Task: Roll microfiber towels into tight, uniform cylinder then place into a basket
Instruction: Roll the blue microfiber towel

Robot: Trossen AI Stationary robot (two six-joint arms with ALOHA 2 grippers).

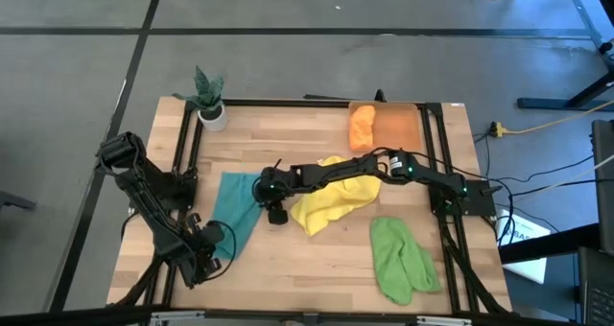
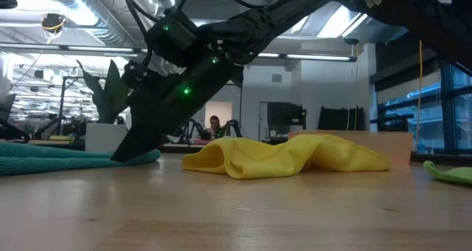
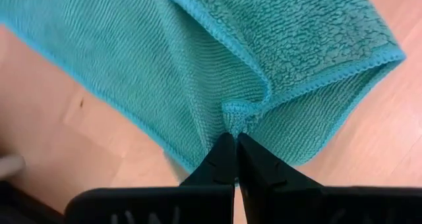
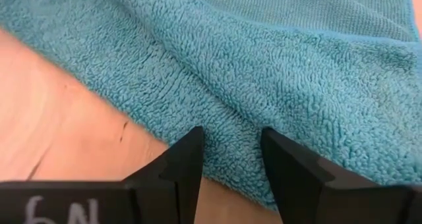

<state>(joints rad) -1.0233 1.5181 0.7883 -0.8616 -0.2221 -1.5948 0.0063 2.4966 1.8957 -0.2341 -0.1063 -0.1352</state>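
Left gripper [image 3: 234,145] pinches teal towel [image 1: 235,206] corner, anchoring it | our right gripper [image 4: 231,148] open, straddling its far edge to grasp | basket [image 1: 395,127] waits behind.

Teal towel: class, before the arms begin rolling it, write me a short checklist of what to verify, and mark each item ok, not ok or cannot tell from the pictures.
1. Left gripper has a hold on the teal towel: ok, shut on a pinched fold at its near edge.
2. Right gripper is placed at the towel: ok, open, fingers astride its fluffy edge.
3. Towel lies flat for rolling: not ok, it is folded over and creased.
4. Yellow towel is clear of the work: cannot tell, it lies under the right arm, close beside.
5. Basket has room: ok, the orange towel fills only one end.
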